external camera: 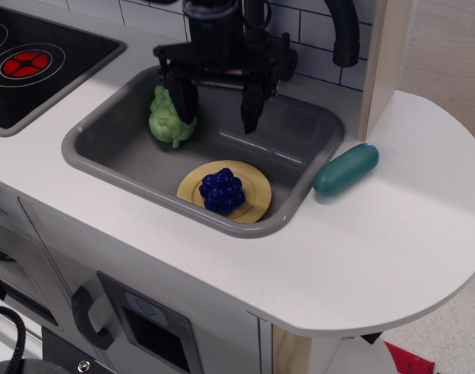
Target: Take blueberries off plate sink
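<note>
The dark blue blueberries (222, 190) sit on the pale yellow plate (255, 189) at the front right of the grey sink (105, 152). My black gripper (216, 118) hangs over the middle of the sink, above and behind the blueberries. Its jaws are open and empty. The left finger stands in front of the light green bumpy vegetable (166, 123).
A black stovetop with a red burner (23, 64) is at the far left. A teal capsule-shaped toy (346, 168) lies on the white counter right of the sink. A black faucet (343, 31) and a wooden post (385, 54) stand behind the sink's right corner.
</note>
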You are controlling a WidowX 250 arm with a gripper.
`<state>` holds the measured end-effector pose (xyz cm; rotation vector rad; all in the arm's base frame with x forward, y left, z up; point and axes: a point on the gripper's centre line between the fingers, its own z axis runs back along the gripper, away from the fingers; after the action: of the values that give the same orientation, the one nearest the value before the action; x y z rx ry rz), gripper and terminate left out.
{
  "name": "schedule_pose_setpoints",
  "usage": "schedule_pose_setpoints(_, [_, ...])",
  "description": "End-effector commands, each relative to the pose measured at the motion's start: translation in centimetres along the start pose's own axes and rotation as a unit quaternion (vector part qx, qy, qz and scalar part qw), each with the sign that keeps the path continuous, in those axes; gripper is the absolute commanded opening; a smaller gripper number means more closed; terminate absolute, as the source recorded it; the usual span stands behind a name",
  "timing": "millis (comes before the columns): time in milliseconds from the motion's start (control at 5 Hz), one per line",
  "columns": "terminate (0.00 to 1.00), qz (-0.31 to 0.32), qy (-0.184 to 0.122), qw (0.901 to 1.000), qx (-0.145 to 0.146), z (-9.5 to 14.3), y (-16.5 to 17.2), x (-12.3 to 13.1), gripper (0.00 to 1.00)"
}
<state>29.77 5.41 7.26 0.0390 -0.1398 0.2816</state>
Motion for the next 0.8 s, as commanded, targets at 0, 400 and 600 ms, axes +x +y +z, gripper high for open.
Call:
schedule_pose_setpoints(0, [0.0,-0.018,-0.045,0.9987,0.014,-2.9,-0.7,-1.9,1.0])
schedule_pose_setpoints(400, [0.0,-0.015,-0.059,0.9981,-0.001,-4.2,-1.0,-1.8,1.0])
schedule_pose_setpoints(600, [0.0,-0.001,-0.076,0.9971,0.009,-4.6,-0.8,-0.8,1.0])
